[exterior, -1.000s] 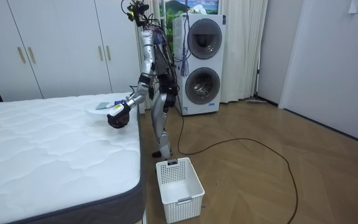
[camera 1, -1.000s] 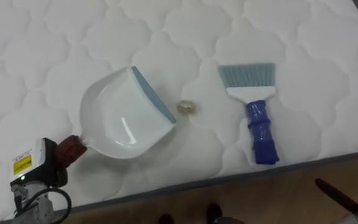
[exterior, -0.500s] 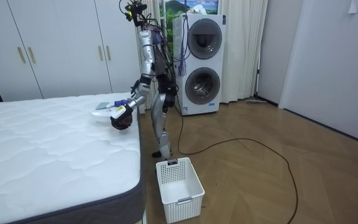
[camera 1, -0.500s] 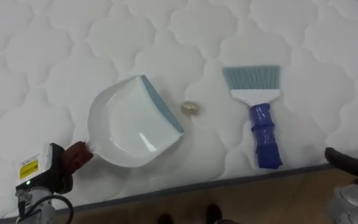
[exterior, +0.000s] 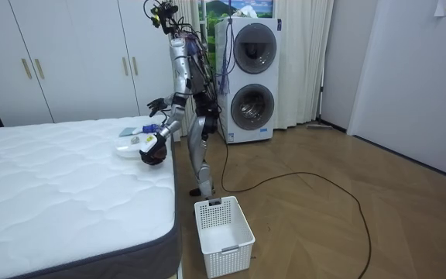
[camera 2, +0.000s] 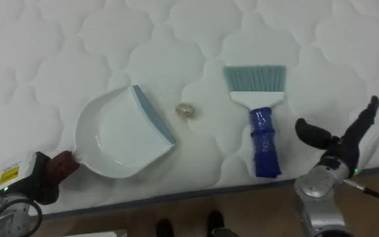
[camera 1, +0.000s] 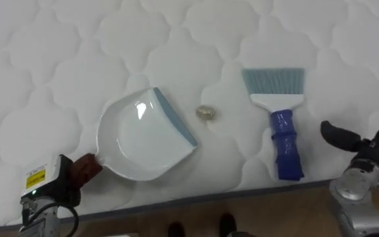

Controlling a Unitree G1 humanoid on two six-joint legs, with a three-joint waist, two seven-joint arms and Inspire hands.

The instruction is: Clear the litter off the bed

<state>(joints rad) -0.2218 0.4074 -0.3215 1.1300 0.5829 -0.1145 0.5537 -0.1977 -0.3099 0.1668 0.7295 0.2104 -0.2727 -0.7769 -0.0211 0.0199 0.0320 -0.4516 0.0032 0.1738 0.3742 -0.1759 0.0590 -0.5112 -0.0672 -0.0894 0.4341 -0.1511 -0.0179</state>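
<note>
The robot is standing at the side edge of the white quilted mattress (camera 1: 58,52), looking down onto it. The white dustpan (camera 1: 140,139), with its blue-grey lip, is sitting low on the mattress. Its brown handle is running into the left hand (camera 1: 51,187), which is curling around it. The blue-handled brush (camera 1: 283,125) is lying flat to the right, bristles pointing away from the robot. The right hand (camera 2: 337,153) is hovering near the brush handle, fingers spread apart and holding nothing. A small beige scrap (camera 1: 205,112) is lying between the dustpan lip and the brush.
</note>
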